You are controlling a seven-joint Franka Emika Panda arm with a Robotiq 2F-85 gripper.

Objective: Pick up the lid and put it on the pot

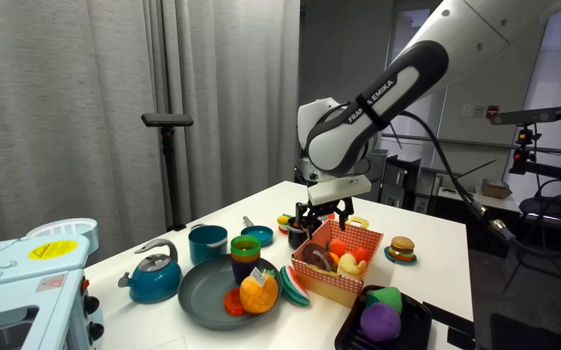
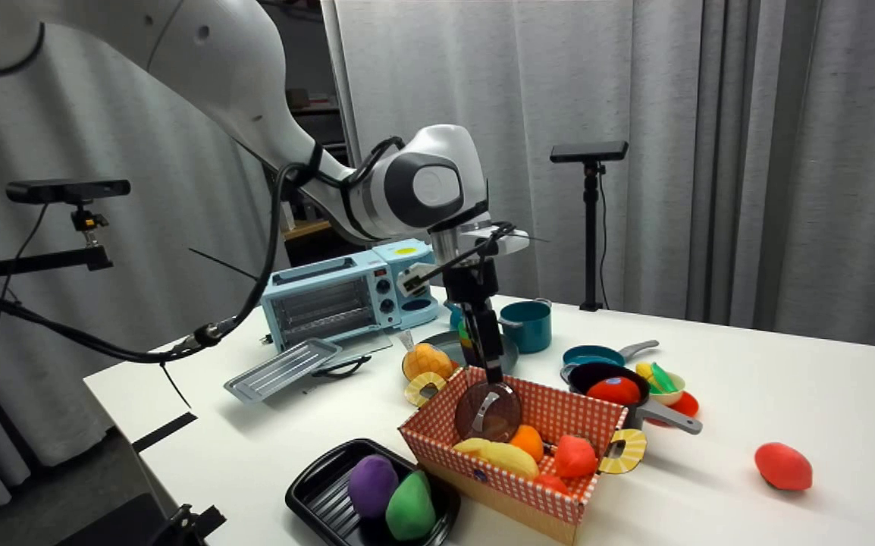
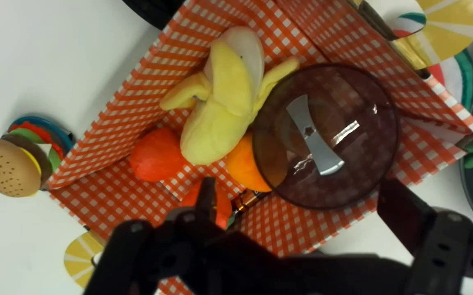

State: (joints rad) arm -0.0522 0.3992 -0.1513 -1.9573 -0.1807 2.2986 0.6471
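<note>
Crowded white tabletop (image 2: 847,409) is filling the space between me and the room's far side. Nearest, a black tray (image 2: 324,485) is holding a purple toy (image 2: 373,485) and a green toy (image 2: 410,506). Just beside it a red-checked basket (image 2: 494,497) is standing with toy fruit (image 3: 224,114) inside, and the brown see-through lid (image 3: 343,180) is lying tilted among it, overlapping an orange (image 3: 242,168) in the wrist view. Above, the gripper (image 3: 297,184) is hanging with its jaws spread wide, holding nothing; I can't tell whether a finger is touching the lid's edge.

For a good pickup, I'd be choosing the silver handle (image 3: 316,143) over the slick rim. It's running mostly crosswise to the closing line, which should be helping, but it's sitting off the line between the fingertips, so a small shift and slight turn are probably wanted before going lower. With the basket wall standing near, a finger could be snagging there. Such a thin strap may be slipping from a shallow pinch, so seating it deep should be paying off.

Farther off, a black saucepan (image 2: 591,373) is holding a red toy (image 2: 613,391), and beyond it a teal pot (image 2: 526,330) is standing; I can't tell which is meant. Grey curtains (image 2: 597,68) are hanging at the back.
</note>
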